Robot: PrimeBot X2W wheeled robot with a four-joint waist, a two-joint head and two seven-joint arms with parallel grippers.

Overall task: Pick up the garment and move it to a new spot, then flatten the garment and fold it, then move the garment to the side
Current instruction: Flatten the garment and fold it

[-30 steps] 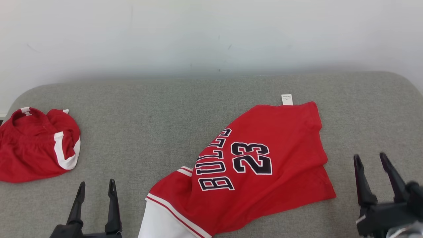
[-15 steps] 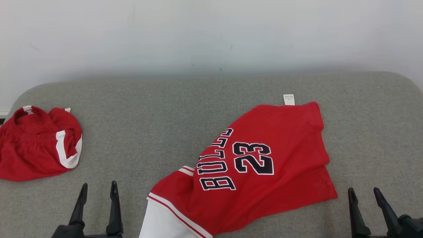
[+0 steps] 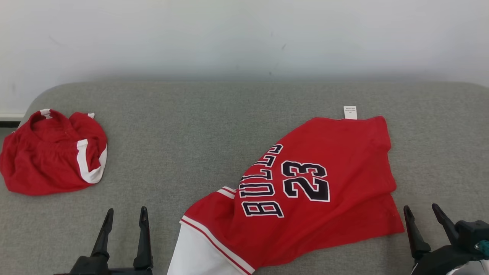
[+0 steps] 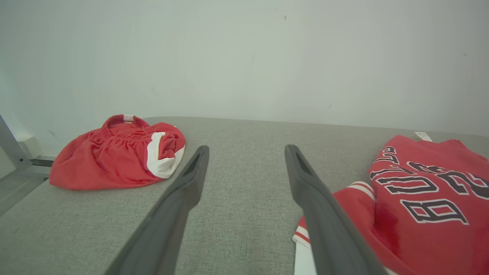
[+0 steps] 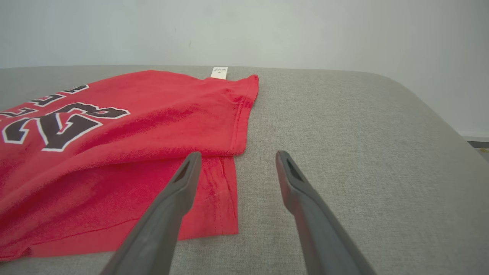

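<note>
Cut off: the white end of the red jersey [image 3: 305,183], at the bottom edge.
Jersey lies: slanting between my two grippers, white tag [image 3: 350,112] end pointing away.
Left gripper [image 3: 127,209]: wide open, holding nothing.
Right gripper [image 3: 420,207]: wide open, just beside the jersey's corner.

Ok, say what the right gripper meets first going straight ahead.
Probably the hem of the red jersey, under one finger of the right gripper; the other runs over bare grey cushion. Depth unclear.
</note>
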